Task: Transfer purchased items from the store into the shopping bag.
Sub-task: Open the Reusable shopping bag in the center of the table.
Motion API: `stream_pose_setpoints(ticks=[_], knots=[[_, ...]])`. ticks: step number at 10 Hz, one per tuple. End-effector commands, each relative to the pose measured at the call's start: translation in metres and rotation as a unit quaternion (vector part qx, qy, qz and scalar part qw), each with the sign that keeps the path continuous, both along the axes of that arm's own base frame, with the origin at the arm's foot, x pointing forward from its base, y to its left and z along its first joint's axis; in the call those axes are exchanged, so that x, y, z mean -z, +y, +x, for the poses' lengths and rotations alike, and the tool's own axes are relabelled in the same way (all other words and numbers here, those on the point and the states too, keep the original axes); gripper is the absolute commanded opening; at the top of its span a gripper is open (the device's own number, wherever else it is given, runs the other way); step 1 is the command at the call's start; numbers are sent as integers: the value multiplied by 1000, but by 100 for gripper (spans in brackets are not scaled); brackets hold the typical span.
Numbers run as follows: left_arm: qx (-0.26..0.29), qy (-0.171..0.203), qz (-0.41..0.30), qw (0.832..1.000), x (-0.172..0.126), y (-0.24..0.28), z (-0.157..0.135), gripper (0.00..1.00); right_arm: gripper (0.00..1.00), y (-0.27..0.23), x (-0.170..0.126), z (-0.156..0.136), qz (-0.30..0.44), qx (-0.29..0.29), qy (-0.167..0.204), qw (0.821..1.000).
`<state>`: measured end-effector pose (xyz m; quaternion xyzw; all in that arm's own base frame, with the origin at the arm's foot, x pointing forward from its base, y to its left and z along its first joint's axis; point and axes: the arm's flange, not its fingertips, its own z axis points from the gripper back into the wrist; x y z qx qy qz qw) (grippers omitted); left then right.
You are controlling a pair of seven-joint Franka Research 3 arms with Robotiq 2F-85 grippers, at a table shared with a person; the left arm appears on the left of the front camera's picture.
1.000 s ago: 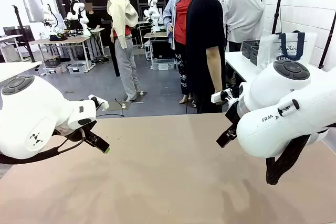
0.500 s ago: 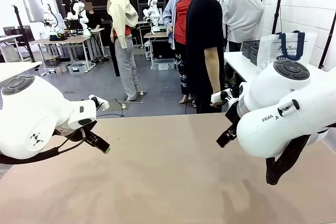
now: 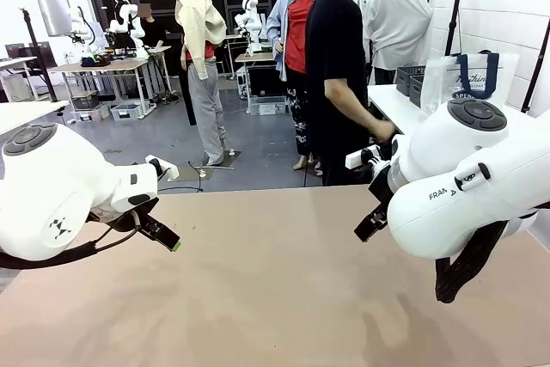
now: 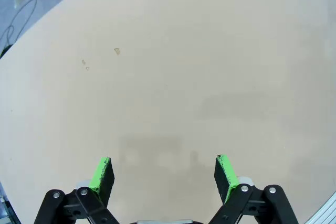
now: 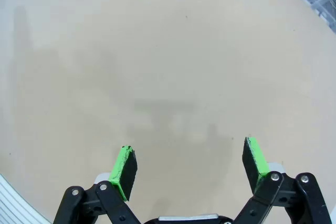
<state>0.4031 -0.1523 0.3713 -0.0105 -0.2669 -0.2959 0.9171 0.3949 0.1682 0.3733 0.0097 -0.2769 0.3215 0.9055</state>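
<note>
A wide, pale brown table (image 3: 275, 298) is seen from the robot's side, with its matte top bare between the two white arms. The left gripper (image 4: 165, 169) is held above this surface in the left wrist view. Its green-padded fingers (image 4: 101, 174) are spread wide apart, and nothing is held between them. A few small specks (image 4: 116, 51) are marked on the tabletop beyond it, and a faint shadow is cast below the fingers. The right gripper (image 5: 189, 163) is likewise held over bare tabletop, with its jaws opened wide and nothing grasped; soft grey shadows are spread across the surface under it.

In the front view, a person (image 3: 335, 75) in a black T-shirt is stood at the far edge of the table, turned towards picture right. The person's hand (image 3: 384, 132) is stretched out towards a white side table (image 3: 387, 105) along a white brick wall (image 3: 507, 6).

On that side table, well away from both grippers, the shopping bag (image 3: 468, 79) is stood upright; it is translucent with navy handles. A dark grey basket (image 3: 411, 77) is set just beside it, its contents too small to tell.

Behind, a grey floor (image 3: 163, 139), work tables (image 3: 107, 66) and other standing people are seen in a workshop room.
</note>
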Motion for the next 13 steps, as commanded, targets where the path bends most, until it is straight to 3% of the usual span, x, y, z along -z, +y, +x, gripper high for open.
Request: stream_pose_setpoints(ticks=[1,13], knots=[[-1,0,0,1000,0,1,0,100,100,0,0,0,0,0,0,1000],[-1,0,0,1000,0,1,0,100,100,0,0,0,0,0,0,1000]])
